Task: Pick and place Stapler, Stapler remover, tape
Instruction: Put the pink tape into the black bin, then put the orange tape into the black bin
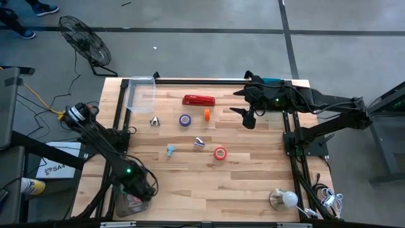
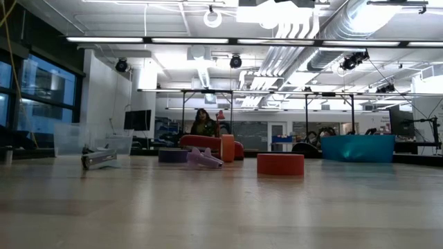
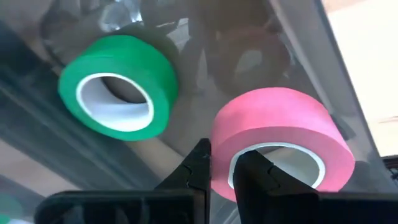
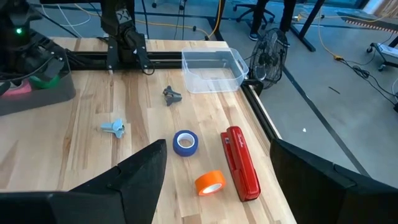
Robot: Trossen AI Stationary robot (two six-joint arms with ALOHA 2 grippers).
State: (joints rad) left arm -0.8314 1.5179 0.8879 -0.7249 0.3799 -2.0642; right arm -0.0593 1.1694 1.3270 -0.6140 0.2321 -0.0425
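Floor fan (image 1: 85, 39) beside wooden table (image 1: 253, 164)

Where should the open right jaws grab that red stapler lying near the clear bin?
Grip the stapler across its narrow width, about mid-length, coming straight down from above. It lies flat on the table, long and slim, and the right gripper is open beside it.

One stapler (image 1: 199, 100), five tape rolls (image 1: 185, 120)

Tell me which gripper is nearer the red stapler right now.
Right. The right gripper hangs open off the end of the stapler, apart from it. The left gripper is shut at the pink tape roll, far across the table.
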